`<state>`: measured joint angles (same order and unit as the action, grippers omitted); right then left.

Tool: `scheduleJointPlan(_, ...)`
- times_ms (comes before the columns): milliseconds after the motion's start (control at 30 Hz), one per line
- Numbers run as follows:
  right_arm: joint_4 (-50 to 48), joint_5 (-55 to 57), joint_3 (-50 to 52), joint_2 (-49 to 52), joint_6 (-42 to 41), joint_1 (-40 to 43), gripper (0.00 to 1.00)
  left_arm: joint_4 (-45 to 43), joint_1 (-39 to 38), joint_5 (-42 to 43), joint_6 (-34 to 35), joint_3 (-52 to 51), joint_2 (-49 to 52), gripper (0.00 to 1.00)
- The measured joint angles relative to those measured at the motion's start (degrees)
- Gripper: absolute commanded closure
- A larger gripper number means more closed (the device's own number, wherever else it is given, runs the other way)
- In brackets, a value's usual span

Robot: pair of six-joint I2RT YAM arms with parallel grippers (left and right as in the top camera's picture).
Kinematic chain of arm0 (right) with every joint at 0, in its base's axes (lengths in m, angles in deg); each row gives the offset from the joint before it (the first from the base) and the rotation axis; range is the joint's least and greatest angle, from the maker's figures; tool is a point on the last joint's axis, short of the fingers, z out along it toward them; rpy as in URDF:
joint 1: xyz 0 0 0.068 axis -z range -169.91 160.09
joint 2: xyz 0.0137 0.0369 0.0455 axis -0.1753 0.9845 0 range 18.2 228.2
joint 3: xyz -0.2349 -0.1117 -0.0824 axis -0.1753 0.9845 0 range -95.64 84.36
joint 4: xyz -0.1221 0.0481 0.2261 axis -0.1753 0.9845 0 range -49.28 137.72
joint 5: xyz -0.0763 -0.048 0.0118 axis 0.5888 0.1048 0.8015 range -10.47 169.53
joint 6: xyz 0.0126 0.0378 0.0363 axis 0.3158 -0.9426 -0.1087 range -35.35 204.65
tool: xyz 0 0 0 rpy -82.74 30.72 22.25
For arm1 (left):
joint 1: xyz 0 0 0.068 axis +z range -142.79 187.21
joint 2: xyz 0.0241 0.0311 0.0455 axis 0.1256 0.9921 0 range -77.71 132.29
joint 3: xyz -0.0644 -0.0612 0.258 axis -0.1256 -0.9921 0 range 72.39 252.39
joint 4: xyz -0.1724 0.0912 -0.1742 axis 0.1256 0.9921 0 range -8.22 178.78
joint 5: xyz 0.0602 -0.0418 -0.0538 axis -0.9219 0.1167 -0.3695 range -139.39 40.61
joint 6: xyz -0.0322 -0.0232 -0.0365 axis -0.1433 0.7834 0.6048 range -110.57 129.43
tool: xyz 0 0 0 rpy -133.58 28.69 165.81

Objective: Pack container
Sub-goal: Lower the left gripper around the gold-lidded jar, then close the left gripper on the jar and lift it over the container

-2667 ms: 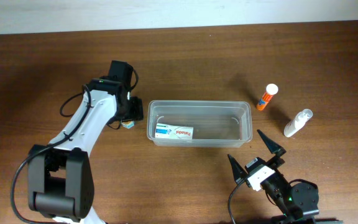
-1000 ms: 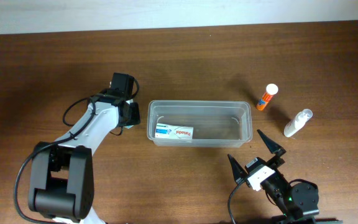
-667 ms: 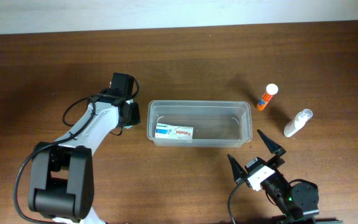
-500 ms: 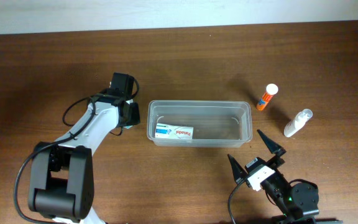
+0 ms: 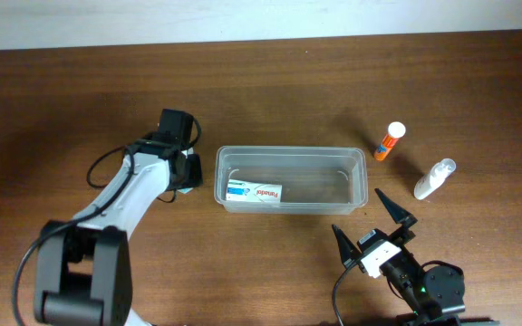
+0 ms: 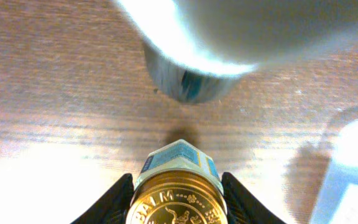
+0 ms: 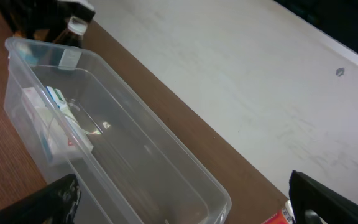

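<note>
- The dark brown wooden table point(image 5: 270, 81) runs back to a pale strip of wall. Everything for the job lies within reach of one arm or the other.
- The clear plastic rectangular container with rounded corners point(image 5: 291, 179) sits mid-table with its long side across and its open top up, so you can load it from either end.
- A flat white-and-blue carton point(image 5: 254, 192) lies on the container's floor at the left end. The middle and right of the floor are bare, which I judge the natural place for more items.
- Your left arm point(image 5: 134, 186) reaches to just beside the container's left end wall.
- The left jaws are pinching a small jar with a gold embossed lid and a blue-and-white label point(image 6: 178, 199) by its sides, with the lid facing the wrist camera.
- The dark patch on the wood beyond the jar suggests it is off the table, though I cannot be sure.
- Gripping it by the sides should keep it level for the short carry over the rim.
- Your right arm point(image 5: 415, 281) rests at the near edge. The right jaws are spread wide and empty, pointing toward the container's near right corner.
- An orange tube with a white cap point(image 5: 388, 141) and a white spray bottle point(image 5: 434, 178) lie on the table to the right of the container, near each other but apart. I judge these are for the right arm.
</note>
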<state>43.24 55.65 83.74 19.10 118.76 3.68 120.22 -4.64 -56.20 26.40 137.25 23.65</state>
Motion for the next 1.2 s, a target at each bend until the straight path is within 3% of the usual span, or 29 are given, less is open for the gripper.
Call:
scheduleJointPlan(700, 0.00, 0.00, 0.00, 0.00, 0.00, 0.00, 0.02, 8.96, 0.00, 0.81, 0.66, 0.24, -14.71, 0.63)
scheduleJointPlan(1000, 0.00, 0.00, 0.00, 0.00, -0.02, 0.00, 0.02, 16.31, -0.44, 4.83, 2.19, 6.80, -20.74, 0.63)
scheduleJointPlan(1200, 0.00, 0.00, 0.00, 0.00, 0.02, 0.00, 0.02, 17.03, -4.72, 7.26, 2.71, 9.49, -20.85, 0.63)
